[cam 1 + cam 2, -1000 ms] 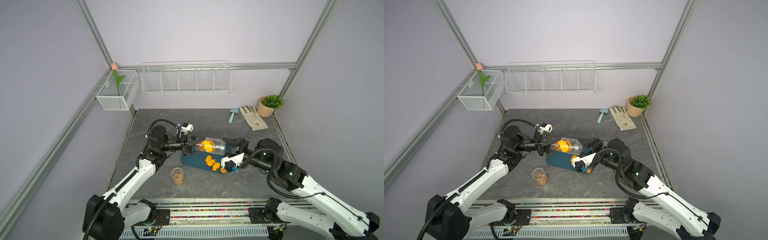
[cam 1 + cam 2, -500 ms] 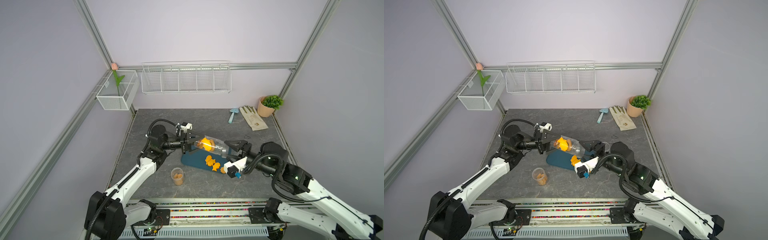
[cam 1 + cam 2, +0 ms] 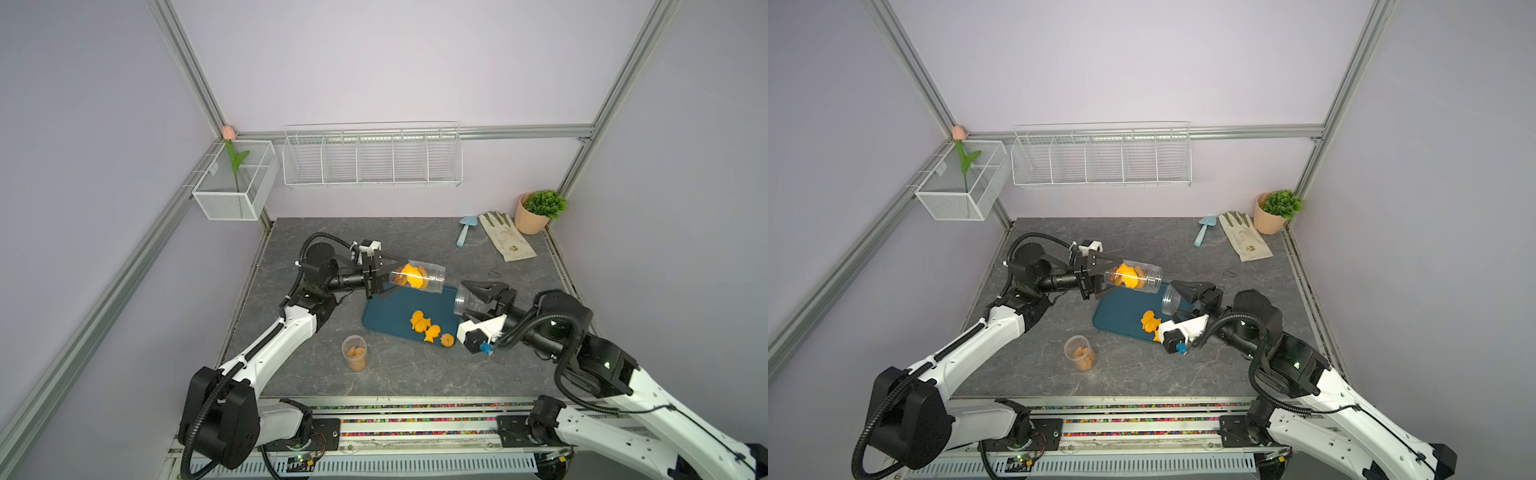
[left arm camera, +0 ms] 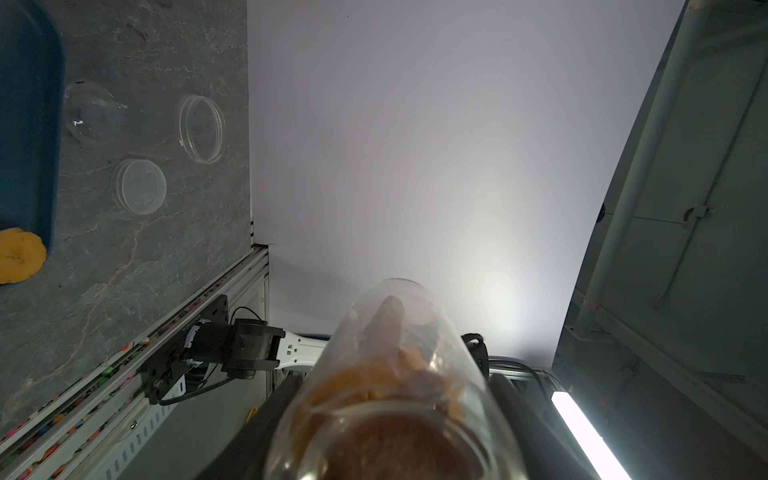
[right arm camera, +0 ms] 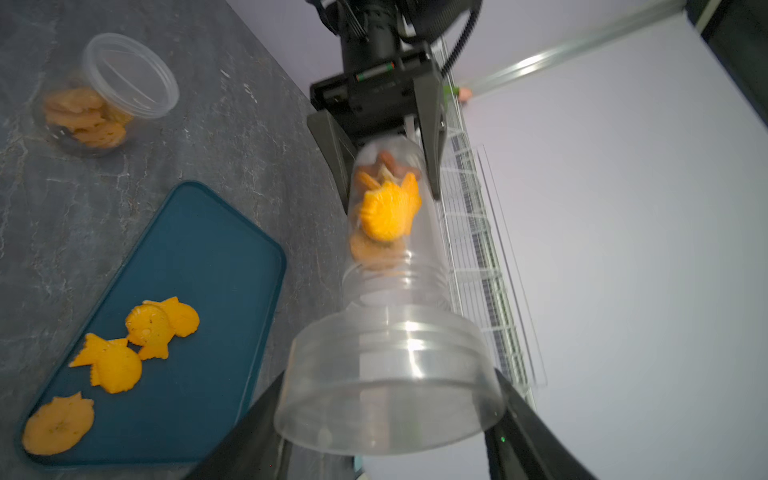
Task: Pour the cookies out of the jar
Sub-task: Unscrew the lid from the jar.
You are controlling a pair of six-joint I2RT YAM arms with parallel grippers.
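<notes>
My left gripper (image 3: 392, 277) (image 3: 1106, 278) is shut on the base of a clear jar (image 3: 415, 276) (image 3: 1136, 277) (image 5: 395, 232). The jar lies almost level above a blue tray (image 3: 386, 316) (image 3: 1117, 316), its open mouth towards the right arm. Orange and brown cookies (image 5: 388, 212) (image 4: 374, 382) sit in its closed half. The right gripper (image 3: 467, 300) (image 5: 388, 399) is shut on the jar's clear lid (image 3: 463, 301) (image 3: 1170, 301), a short gap off the mouth. Several orange cookies (image 3: 424, 324) (image 5: 120, 357) lie on the tray.
A small open jar of tan cookies (image 3: 354, 353) (image 5: 104, 95) stands in front of the tray. Clear lids (image 4: 139, 187) lie on the table right of the tray. A trowel (image 3: 464, 229), glove (image 3: 505, 241) and plant pot (image 3: 536, 212) are at the back right.
The right gripper has drawn back to the right with the lid, which has come off the jar's mouth. The left gripper has kept hold of the jar and moved it slightly towards the back of the table.
</notes>
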